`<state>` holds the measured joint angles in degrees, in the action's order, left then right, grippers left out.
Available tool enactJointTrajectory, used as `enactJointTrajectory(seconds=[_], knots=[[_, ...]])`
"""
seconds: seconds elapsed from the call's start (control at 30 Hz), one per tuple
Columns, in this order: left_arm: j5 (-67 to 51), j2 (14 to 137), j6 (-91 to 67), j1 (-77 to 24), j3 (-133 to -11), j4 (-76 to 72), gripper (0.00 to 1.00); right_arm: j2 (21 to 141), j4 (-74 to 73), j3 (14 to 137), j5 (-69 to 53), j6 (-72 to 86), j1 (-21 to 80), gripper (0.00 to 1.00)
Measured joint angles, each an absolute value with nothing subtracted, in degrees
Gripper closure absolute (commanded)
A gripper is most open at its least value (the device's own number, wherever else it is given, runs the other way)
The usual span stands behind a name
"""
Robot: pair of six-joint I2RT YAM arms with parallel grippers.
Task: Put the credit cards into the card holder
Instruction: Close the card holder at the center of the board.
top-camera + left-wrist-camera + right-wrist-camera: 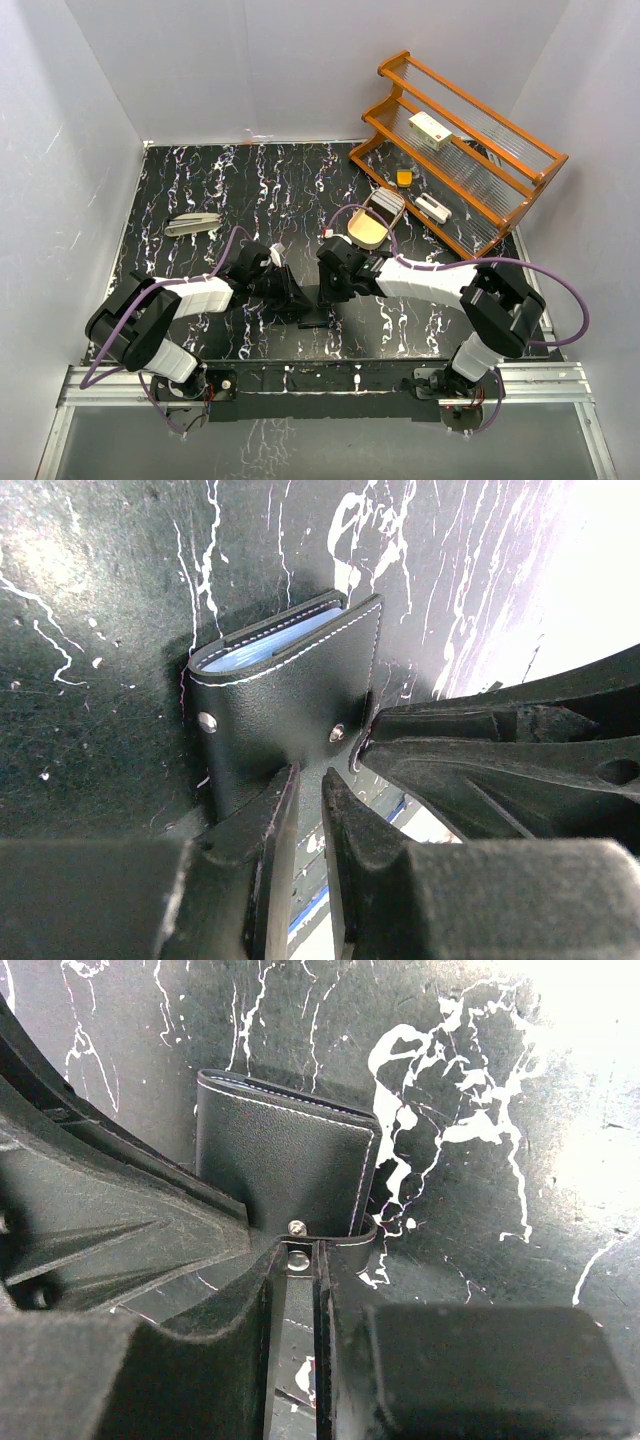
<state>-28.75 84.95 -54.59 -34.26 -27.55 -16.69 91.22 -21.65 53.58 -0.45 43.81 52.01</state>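
We are looking into a robotics lab cell: plain white panels (90, 100) are boxing in a black marbled tabletop (250, 190), a left arm (200, 297) and a right arm (425, 280) are sitting bolted to an aluminium rail (100, 385) at its near edge, and a wooden rack (480, 150) is standing at the back.

1. An orange wooden slatted rack (465, 150) blocks the back right corner.
2. A cream oval tray (351, 228) lies just behind the right gripper (300, 1260).
3. Back left is free, except one flat grey object (192, 224).
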Motion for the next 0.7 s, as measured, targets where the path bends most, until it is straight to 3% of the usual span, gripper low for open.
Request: enactJointTrajectory(seconds=[0.7], knots=[[-28.71, 84.99, -54.68, -34.30, -27.55, -16.73, 0.84, 90.35, -20.84, 51.66, -0.54, 45.67, 52.01, 0.87]])
